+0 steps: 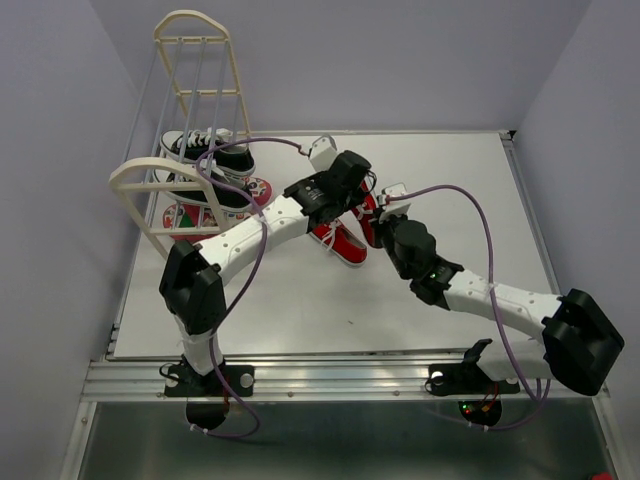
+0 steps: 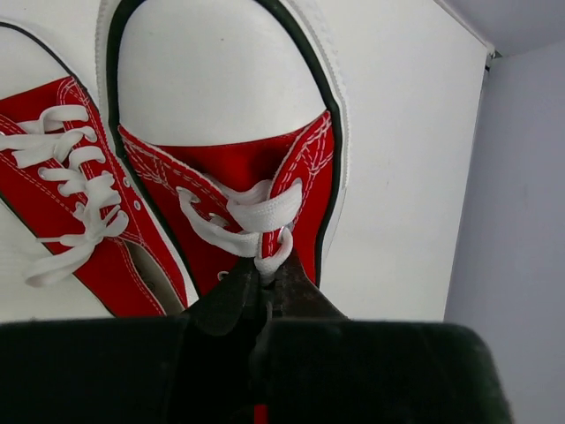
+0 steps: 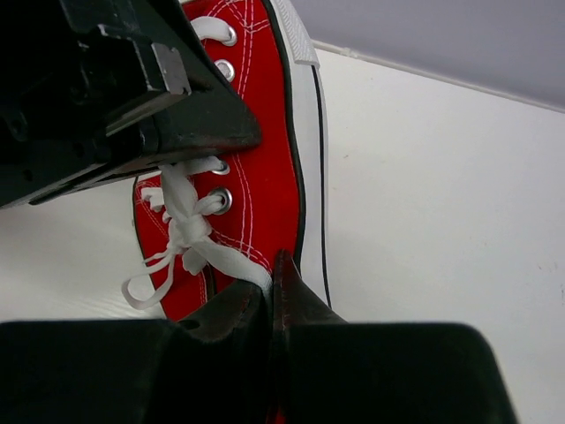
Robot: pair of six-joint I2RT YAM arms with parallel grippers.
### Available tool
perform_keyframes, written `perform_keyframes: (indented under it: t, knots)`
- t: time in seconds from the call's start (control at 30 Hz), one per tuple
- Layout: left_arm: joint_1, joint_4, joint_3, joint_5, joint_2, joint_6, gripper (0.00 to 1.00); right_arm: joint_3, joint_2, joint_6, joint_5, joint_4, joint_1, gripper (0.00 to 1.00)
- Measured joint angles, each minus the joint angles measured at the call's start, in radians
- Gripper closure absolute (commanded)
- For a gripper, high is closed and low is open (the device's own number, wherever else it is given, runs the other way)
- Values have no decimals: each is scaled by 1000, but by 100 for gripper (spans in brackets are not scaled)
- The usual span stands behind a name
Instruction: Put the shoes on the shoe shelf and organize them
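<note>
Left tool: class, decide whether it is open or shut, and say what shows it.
Shut on the red sneaker: in the left wrist view the left tool has its fingers pressed together, pinching the shoe's laced edge.

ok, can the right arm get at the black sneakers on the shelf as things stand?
Probably not. The right gripper is shut on a red sneaker, and the left arm lies across the way to the black sneakers on the shoe shelf at the far left.

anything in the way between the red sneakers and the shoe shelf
The left arm lies between the red sneakers and the shoe shelf. Its near side is crowded, too: black sneakers and flip-flops sit among the lower rails.
</note>
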Motion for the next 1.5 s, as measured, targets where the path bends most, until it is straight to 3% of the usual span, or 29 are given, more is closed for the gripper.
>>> perform_keyframes:
  t: [0.1, 0.13, 0.23, 0.57, 0.8, 0.93, 1.23, 1.5]
  knots:
    - [0, -8, 15, 0, 9, 29, 100, 0, 6, -5, -3, 2, 0, 80]
    - [0, -8, 16, 0, 9, 42, 100, 1, 6, -3, -9, 3, 0, 52]
    - [0, -4, 14, 0, 9, 95, 100, 25, 6, 14, -31, 5, 10, 0]
    - [0, -28, 18, -81, -90, 217, 100, 122, -110, 169, -58, -140, 31, 0]
    - [32, -90, 198, -196, -149, 229, 100, 118, -327, 254, -9, -213, 31, 0]
    - [114, -103, 280, -229, -213, 232, 100, 130, -330, 275, 85, -277, 31, 0]
    - [381, -211, 446, -285, -353, 264, 100, 159, -142, 280, 201, -418, 31, 0]
    - [580, -300, 377, -271, -454, 267, 100, 190, -83, 262, 243, -432, 31, 0]
